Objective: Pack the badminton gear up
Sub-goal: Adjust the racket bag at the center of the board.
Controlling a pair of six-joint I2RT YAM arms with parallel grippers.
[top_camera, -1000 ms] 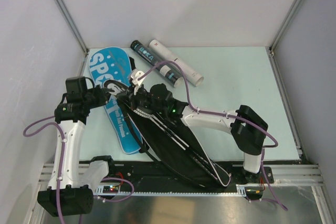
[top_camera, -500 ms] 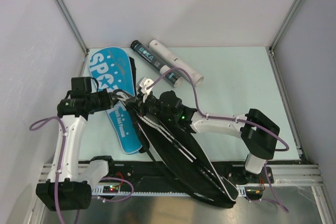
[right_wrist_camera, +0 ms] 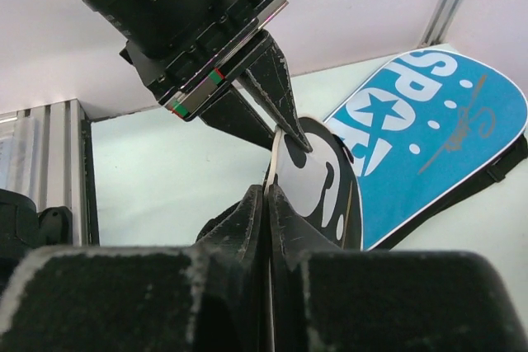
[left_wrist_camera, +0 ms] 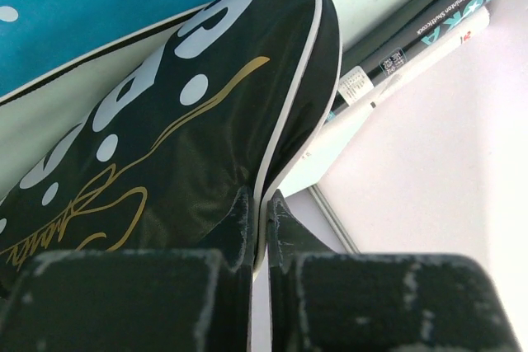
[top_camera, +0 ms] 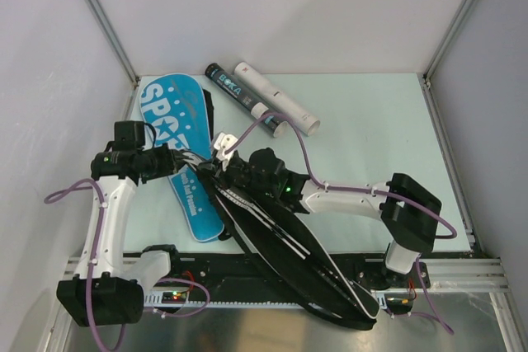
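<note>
My left gripper (left_wrist_camera: pixel 260 204) clamped on black bag (left_wrist_camera: pixel 165 146) white rim, bag stretching ahead. My right gripper (right_wrist_camera: pixel 266 195) pinches same rim, facing left one. Blue bag (right_wrist_camera: pixel 429 121) just beyond.

We see left gripper (left_wrist_camera: pixel 264 204) clamped on white-piped rim of black bag (left_wrist_camera: pixel 165 138); blue bag (left_wrist_camera: pixel 99 22) behind it, black tube (left_wrist_camera: pixel 429 29) beside white tube (left_wrist_camera: pixel 412 68) upper right.
</note>
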